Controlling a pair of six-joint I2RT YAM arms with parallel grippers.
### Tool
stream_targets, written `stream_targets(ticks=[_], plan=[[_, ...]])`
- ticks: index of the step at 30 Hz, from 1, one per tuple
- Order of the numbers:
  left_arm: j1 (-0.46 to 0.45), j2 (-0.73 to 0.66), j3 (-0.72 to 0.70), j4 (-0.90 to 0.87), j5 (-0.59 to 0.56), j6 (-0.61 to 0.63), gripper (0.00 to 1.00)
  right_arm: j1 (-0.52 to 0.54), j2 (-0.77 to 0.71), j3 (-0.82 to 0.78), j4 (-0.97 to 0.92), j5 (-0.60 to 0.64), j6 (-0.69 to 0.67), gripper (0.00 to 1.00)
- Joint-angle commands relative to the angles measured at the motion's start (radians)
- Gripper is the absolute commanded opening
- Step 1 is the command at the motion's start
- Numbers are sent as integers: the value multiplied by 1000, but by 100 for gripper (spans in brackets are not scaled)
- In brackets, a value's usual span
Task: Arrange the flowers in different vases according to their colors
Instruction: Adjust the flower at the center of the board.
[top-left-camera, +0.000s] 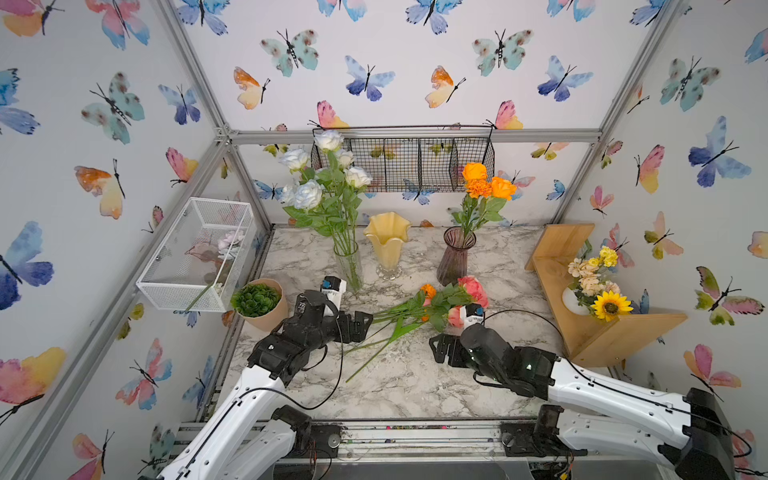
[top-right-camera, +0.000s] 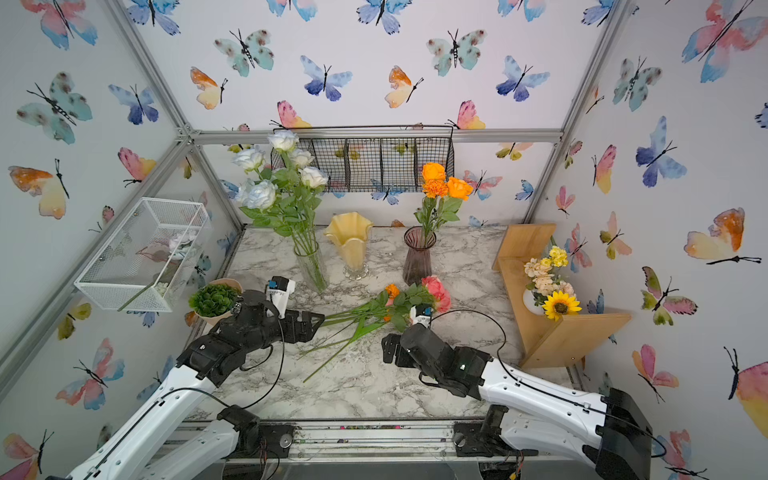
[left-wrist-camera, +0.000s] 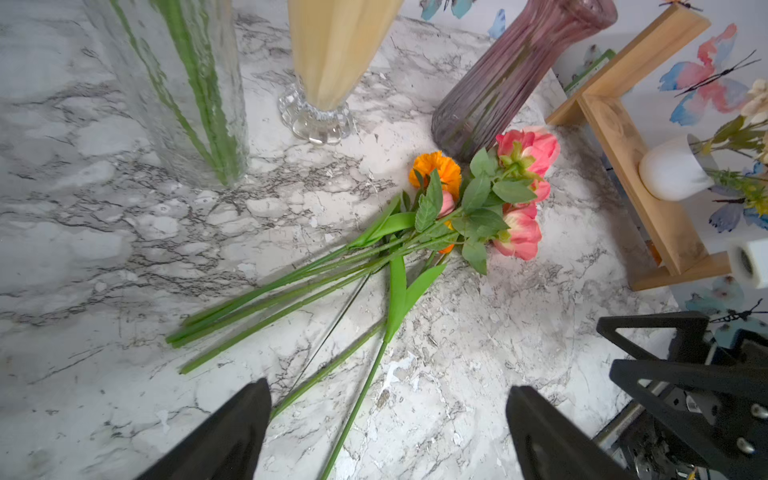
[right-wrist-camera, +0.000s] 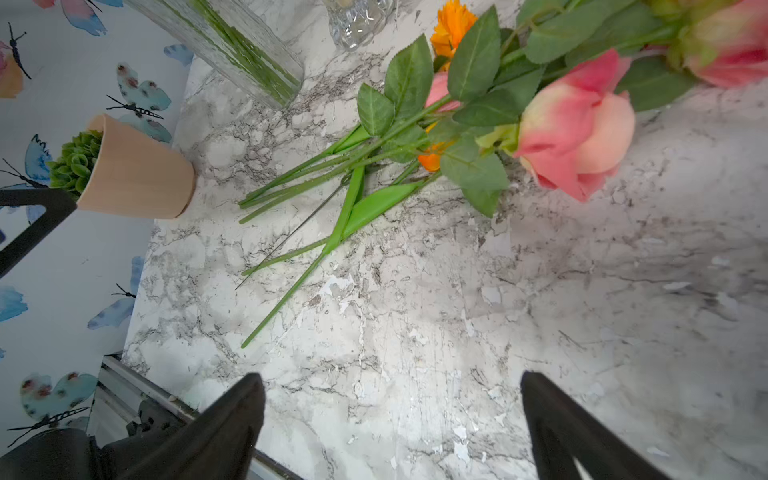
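Jaws gape, released, on left gripper (left-wrist-camera: 388, 386) and right gripper (right-wrist-camera: 392, 375), either side of loose pink and orange flowers (top-left-camera: 432, 305) lying near the purple vase (top-left-camera: 455, 257).

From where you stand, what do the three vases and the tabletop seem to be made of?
Clear vase: textured glass, likely; stems show through. Yellow vase: glossy milky glass, probably, on a clear moulded foot. Purple vase: ribbed, tinted, see-through glass, it seems. Tabletop: apparently marble-print film, flaking white in patches.
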Motion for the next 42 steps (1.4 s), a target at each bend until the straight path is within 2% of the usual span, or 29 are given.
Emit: stream_targets(ticks=[1,6,10,13,18,23,27,33,42], plan=[[-75,31,14,-28,-87,-19,95,46,-58,-78,92,135,76,99],[-214,136,51,-33,-209,-32,95,80,-178,-210,163,175,123,98],[-304,322,126,-10,-238,-25,91,80,-240,-291,215,169,164,98],[-309,474,206,-9,-217,4,82,80,-282,-293,165,191,188,98],[-310,675,338,17,-213,74,75,80,-399,-332,67,261,281,98],[-308,835,472,28,-214,128,65,80,-548,-428,99,302,319,99],[-307,933,555,36,-219,164,56,80,-612,-466,112,322,330,98],[-306,1043,666,43,-206,215,39,79,-586,-472,133,356,331,98],[-296,1103,716,48,-214,282,36,80,-527,-462,145,371,339,98]])
